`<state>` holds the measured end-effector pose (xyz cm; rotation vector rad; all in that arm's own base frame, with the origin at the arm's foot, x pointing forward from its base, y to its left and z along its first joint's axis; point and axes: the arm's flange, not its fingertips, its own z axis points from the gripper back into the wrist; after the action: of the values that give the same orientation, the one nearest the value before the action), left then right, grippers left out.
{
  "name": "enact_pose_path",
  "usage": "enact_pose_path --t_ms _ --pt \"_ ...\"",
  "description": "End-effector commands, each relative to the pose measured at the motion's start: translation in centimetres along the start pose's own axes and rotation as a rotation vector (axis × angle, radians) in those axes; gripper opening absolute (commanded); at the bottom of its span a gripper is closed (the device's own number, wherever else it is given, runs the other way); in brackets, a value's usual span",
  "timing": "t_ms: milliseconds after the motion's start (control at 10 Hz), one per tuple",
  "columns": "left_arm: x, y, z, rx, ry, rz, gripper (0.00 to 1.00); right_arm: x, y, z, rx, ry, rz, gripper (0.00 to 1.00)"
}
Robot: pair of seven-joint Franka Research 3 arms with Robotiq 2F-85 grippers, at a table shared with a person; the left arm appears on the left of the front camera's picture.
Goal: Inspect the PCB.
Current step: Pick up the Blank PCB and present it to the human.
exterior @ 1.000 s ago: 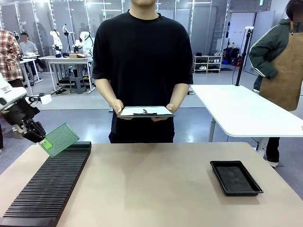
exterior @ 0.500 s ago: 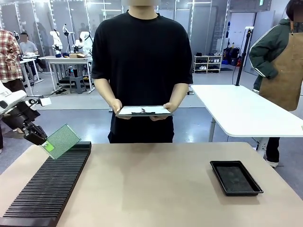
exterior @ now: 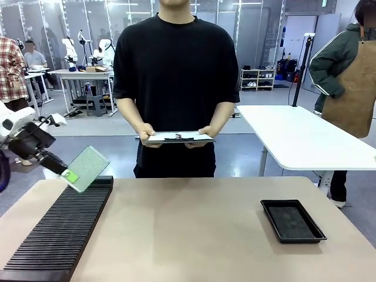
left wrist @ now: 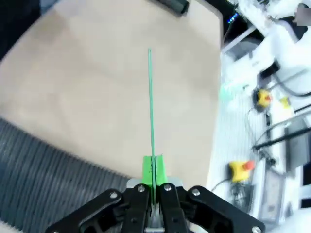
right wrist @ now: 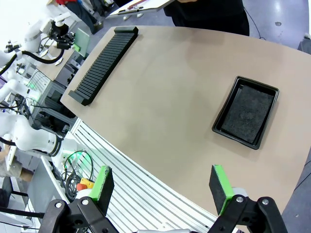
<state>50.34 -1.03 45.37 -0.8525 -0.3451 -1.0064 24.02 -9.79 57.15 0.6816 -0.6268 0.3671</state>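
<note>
Green PCB (exterior: pixel 89 166) pinched in left gripper (exterior: pixel 69 175), tilted.

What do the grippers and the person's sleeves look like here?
Left gripper: black linkage body with silver pivot bolts and slim fingers tipped with bright green pads, mounted on a white arm. Right gripper: same black fingers with silver joint bolts and green-faced tips. The person wears a black T-shirt with short sleeves.

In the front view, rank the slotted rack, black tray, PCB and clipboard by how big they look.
Largest: slotted rack.
Then: black tray.
PCB and clipboard: too close to rank; the clipboard is farther off and nearly edge-on.
</note>
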Motion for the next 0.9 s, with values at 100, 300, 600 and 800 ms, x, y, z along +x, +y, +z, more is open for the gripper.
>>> enact_pose_path --t_ms 100,300,600,800 --pt "1.1 3.9 -2.0 -0.222 -0.268 0.293 0.03 -0.1 0.0 0.0 0.005 0.002 0.007 1.00" --pt "0.5 5.6 -3.8 -0.284 -0.344 0.433 0.03 -0.1 0.0 0.0 0.005 0.002 0.007 1.00" --pt "-0.2 7.4 -5.6 -0.372 -0.469 0.574 0.03 -0.1 0.0 0.0 0.005 0.002 0.007 1.00" --pt "-0.1 8.3 -6.4 -0.377 -0.484 0.572 0.03 -0.1 0.0 0.0 0.005 0.002 0.007 1.00"
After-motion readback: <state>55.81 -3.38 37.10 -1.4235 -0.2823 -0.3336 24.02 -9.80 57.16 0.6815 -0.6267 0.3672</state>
